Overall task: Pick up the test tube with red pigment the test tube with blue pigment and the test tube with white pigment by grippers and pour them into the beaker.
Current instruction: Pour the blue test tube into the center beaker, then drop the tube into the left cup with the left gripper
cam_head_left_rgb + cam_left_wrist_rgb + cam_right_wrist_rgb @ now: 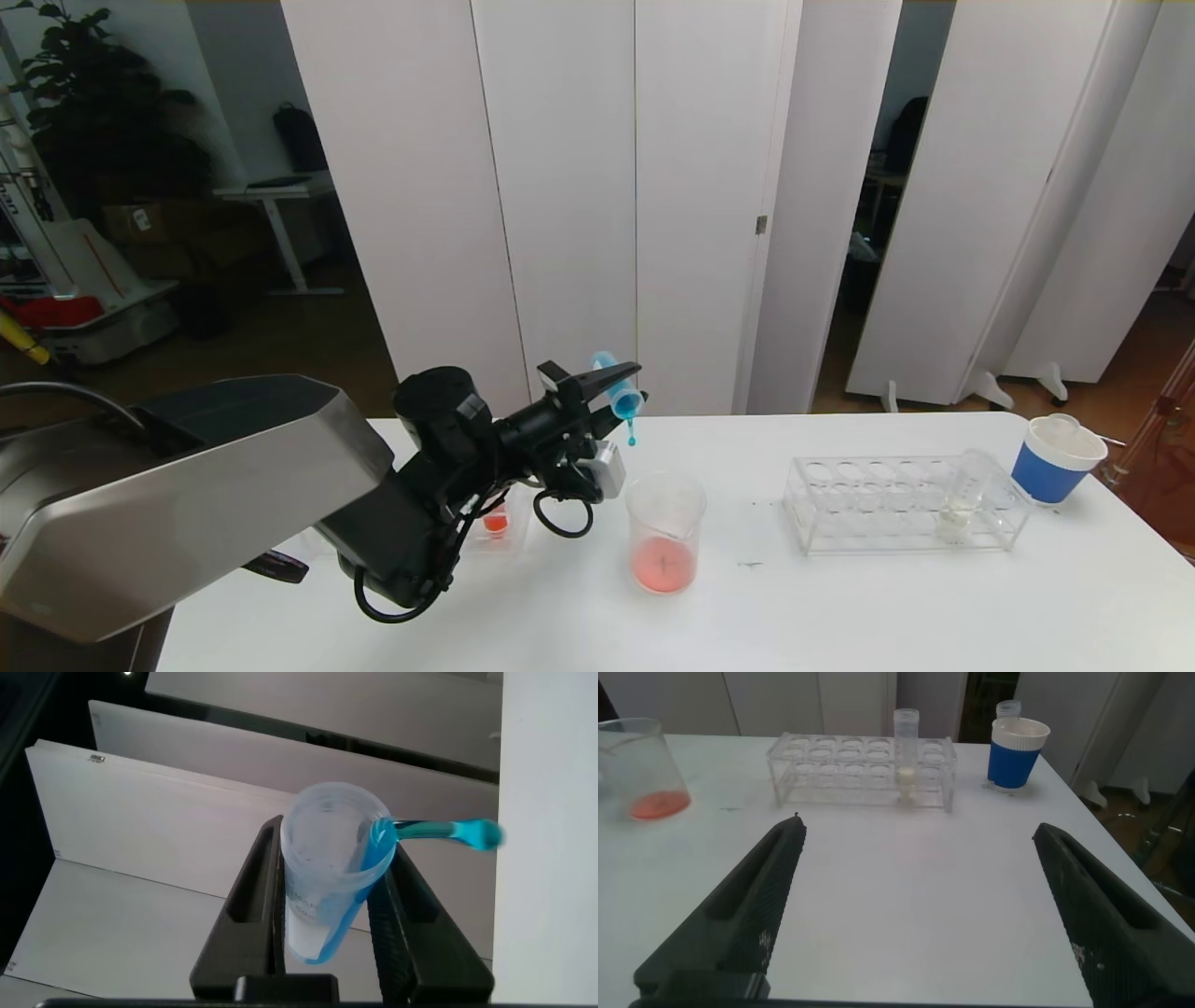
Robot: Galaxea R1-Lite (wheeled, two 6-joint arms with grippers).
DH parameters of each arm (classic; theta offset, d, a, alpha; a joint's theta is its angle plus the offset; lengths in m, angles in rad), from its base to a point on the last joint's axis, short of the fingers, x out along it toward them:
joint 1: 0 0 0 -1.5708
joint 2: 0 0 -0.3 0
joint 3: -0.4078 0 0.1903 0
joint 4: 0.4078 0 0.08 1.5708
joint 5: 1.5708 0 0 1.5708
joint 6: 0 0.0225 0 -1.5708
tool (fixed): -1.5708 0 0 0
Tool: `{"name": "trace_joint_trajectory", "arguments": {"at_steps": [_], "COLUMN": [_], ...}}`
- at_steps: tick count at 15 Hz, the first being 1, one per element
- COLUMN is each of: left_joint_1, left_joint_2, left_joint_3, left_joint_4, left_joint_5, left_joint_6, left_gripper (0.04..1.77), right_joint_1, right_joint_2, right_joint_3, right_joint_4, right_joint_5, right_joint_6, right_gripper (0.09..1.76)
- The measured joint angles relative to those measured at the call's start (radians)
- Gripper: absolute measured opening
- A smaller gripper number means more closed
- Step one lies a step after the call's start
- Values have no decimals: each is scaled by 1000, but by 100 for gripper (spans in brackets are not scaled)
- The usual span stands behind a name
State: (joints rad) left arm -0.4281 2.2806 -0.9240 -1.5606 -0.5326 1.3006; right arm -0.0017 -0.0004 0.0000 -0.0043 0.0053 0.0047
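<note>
One blue-pigment tube (616, 385), clamped tilted in the left gripper (611, 392), drips above one beaker (664, 532); right gripper (915, 905) gapes wide, facing one white-pigment tube (906, 754) in one rack (859, 765).

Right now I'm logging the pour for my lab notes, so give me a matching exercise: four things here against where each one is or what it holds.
Things:
1. test tube with blue pigment
2. beaker
3. test tube with white pigment
4. blue paper cup

States:
A. upright in the clear rack
B. tilted in the left gripper, dripping
C. on the table beyond the rack's right end
D. red liquid at its bottom

Pairs: 1-B, 2-D, 3-A, 4-C
</note>
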Motion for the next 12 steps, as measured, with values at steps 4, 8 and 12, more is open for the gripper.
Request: {"name": "trace_joint_trajectory", "arguments": {"at_steps": [4,8,12], "left_joint_1": [-2,-4,-10], "left_joint_2": [-14,-15,-18], "left_joint_3": [-3,-3,-3], "left_joint_4": [0,0,0], "left_joint_5": [0,1,6], "left_joint_6": [22,22,22], "left_gripper": [59,59,59], "right_joint_1": [0,0,0], "right_joint_2": [0,0,0], "right_joint_3": [0,0,0], "right_joint_4": [0,0,0], "right_joint_5": [0,0,0], "right_joint_6": [0,0,0], "right_gripper": [175,175,175]}}
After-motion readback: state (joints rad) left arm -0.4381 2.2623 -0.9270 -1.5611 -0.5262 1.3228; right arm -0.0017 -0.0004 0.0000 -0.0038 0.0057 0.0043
